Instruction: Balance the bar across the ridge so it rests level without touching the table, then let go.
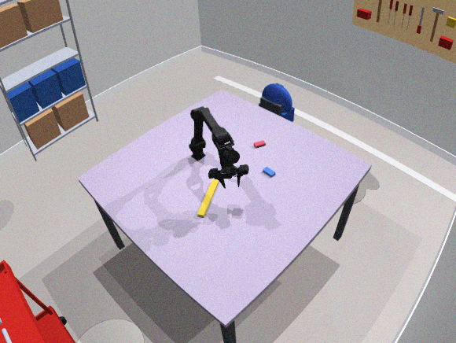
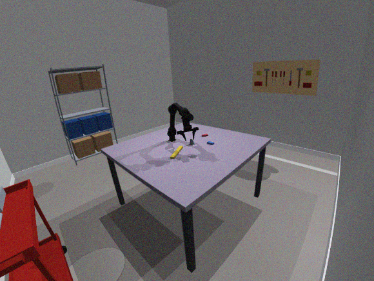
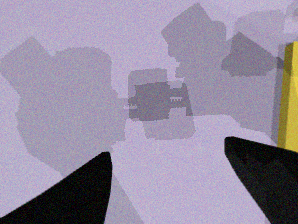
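Top view shows the gripper (image 1: 231,182) pointing down over the table (image 1: 275,244), its two fingers spread apart with nothing between them. The yellow bar (image 1: 207,197) lies flat on the table just beside the gripper, its near end close under one finger and the rest running away toward the table's front edge. In the wrist view the bar (image 3: 288,100) appears only as a yellow strip at the right border, outside the right finger (image 3: 262,172), so the gripper is not yet centred on it. The ridge (image 2: 191,142), a small grey piece, stands just below and in front of the gripper in the exterior view; in the top view the arm seems to hide it, so I cannot say exactly how near it is to the bar. The bar looks stiff, straight and light, with smooth sides that may slip a little. I judge the best hold is at its middle, across the narrow width, so that it hangs level and its centre can go directly on the ridge; a hold near one end would let it tilt. The arm rises from its base (image 1: 197,151), bends at the elbow, and comes down steeply, with the wrist nearly vertical above the table.
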Action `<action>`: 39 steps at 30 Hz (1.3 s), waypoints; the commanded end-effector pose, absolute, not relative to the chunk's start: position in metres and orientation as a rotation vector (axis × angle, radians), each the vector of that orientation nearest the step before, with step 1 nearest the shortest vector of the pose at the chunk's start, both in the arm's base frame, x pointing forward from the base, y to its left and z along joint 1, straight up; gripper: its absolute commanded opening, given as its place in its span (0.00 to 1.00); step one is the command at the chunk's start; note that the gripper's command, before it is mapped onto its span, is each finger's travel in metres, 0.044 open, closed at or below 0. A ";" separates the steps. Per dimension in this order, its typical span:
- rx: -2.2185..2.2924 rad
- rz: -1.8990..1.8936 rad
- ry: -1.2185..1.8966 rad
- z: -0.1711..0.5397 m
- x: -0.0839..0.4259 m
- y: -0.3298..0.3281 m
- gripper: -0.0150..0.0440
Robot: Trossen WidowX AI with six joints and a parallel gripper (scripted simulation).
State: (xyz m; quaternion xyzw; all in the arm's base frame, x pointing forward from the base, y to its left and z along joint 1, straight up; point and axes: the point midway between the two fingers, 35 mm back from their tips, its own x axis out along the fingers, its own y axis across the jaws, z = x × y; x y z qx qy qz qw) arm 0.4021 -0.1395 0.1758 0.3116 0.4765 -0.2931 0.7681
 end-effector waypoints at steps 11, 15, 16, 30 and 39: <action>0.773 -0.788 1.259 0.137 0.338 -0.199 0.79; 0.813 -0.825 1.324 0.128 0.317 -0.212 0.79; 0.824 -0.833 1.340 0.126 0.312 -0.215 0.79; 0.840 -0.845 1.364 0.079 0.305 -0.220 0.79; 0.840 -0.845 1.364 0.072 0.305 -0.220 0.79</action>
